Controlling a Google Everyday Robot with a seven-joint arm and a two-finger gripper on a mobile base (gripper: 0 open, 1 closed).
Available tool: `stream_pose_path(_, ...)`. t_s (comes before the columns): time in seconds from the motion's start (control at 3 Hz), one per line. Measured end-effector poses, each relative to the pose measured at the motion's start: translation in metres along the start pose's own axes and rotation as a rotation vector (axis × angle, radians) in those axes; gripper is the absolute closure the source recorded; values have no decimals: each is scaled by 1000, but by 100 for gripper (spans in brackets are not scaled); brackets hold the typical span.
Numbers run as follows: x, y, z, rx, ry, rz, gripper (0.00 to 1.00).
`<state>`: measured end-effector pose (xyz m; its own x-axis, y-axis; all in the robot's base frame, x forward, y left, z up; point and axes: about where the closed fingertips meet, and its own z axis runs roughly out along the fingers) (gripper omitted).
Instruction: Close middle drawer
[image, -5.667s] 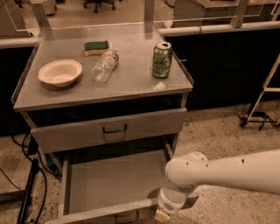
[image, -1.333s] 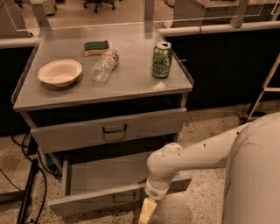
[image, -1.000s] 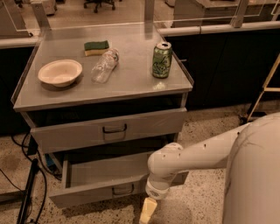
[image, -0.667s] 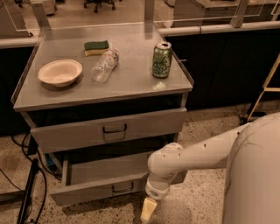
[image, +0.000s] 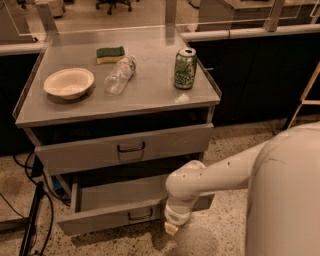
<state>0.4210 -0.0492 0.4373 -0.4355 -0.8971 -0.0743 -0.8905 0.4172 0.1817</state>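
The grey cabinet (image: 150, 92) has its middle drawer (image: 100, 219) partly pulled out, low by the floor. The white arm (image: 220, 172) bends down so the gripper (image: 171, 228) meets its front, probably to push; spread or pressed together, I cannot tell.

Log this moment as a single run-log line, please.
middle drawer: partly open | end effector: low, by drawer front, right of its handle | task: not done
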Motion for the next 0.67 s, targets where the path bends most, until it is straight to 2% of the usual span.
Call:
stream_pose_path(0.33, -17, -25, 1, 50, 20, 28, 89)
stream_pose_path(0.67, -37, -41, 2, 93, 29, 31, 100)
